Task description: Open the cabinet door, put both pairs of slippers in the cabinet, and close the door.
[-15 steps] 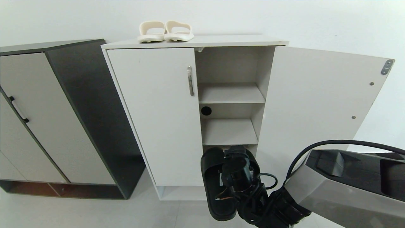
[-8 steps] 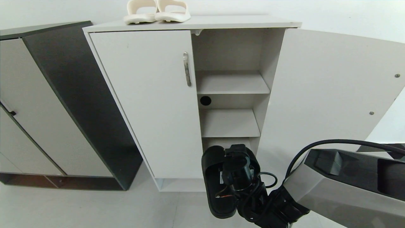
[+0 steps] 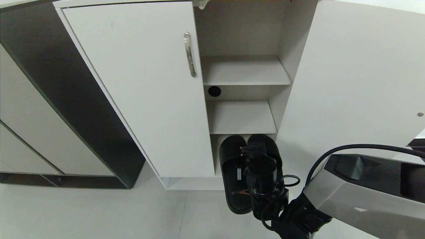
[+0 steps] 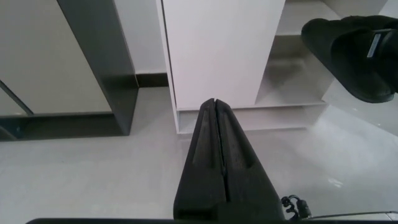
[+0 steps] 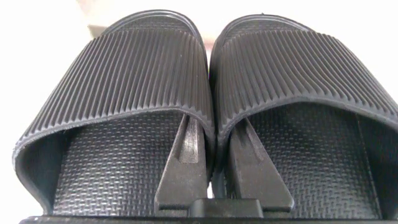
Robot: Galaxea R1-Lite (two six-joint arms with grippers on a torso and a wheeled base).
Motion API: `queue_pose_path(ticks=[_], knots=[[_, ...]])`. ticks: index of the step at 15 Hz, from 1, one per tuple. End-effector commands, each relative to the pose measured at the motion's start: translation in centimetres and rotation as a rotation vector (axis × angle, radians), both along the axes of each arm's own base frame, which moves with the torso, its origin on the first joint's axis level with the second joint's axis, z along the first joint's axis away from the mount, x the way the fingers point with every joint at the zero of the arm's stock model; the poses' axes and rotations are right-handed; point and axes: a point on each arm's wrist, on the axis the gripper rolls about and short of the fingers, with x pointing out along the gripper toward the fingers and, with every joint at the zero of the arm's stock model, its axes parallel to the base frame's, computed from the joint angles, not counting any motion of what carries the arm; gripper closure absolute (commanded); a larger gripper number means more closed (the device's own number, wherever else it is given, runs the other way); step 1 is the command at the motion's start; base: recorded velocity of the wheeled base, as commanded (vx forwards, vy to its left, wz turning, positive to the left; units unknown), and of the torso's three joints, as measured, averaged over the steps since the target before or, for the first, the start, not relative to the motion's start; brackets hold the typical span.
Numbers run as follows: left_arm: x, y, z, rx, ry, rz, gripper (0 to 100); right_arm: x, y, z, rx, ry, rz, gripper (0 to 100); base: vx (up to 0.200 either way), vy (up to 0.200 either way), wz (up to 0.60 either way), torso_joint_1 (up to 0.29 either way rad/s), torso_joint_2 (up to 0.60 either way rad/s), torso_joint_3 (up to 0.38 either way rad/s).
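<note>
A pair of black slippers [image 3: 236,166] hangs side by side, toes toward the white cabinet [image 3: 132,83], just in front of its lowest compartment [image 3: 216,146]. My right gripper [image 3: 257,156] is shut on the pair. In the right wrist view its fingers [image 5: 183,155] sit one inside each black slipper [image 5: 149,81], pinching the two inner walls together. The cabinet's right door [image 3: 348,83] stands wide open; its left door is closed, with a metal handle [image 3: 189,54]. My left gripper [image 4: 214,106] is shut and empty, held out level, well back from the cabinet.
Two bare shelves [image 3: 244,71] [image 3: 240,118] sit above the lowest compartment, with a round hole [image 3: 214,91] in the back panel between them. A dark grey cabinet [image 3: 49,83] stands close on the left. Pale tiled floor [image 3: 99,212] lies open in front.
The head view has dropped and closed in, so the cabinet top with the cream slippers has left the picture. The black pair has shifted slightly right, off the closed door's edge and toward the opening.
</note>
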Motion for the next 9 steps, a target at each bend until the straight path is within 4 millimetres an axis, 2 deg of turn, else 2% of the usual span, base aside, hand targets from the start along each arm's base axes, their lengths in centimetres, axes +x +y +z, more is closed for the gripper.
queue_pose_path(ticks=[1,3,8,9], knots=[[0.01,0.00,0.00,0.000,0.001,0.000,100,0.37,-0.28,-0.71,-0.013,0.011,-0.012,100,0.000,0.000,0.00,0.002,0.01,-0.203],[0.01,0.00,0.00,0.000,0.001,0.000,100,0.47,-0.28,-0.99,-0.017,0.015,-0.015,100,0.000,0.000,0.00,0.000,0.00,-0.163],[0.01,0.00,0.00,0.000,0.001,0.000,100,0.63,-0.39,-0.87,-0.014,0.012,-0.021,100,0.000,0.000,0.00,0.000,0.00,0.000],[0.01,0.00,0.00,0.000,0.001,0.000,100,0.65,-0.37,-0.83,-0.013,0.011,-0.021,100,0.200,0.000,0.00,-0.002,0.00,0.002]])
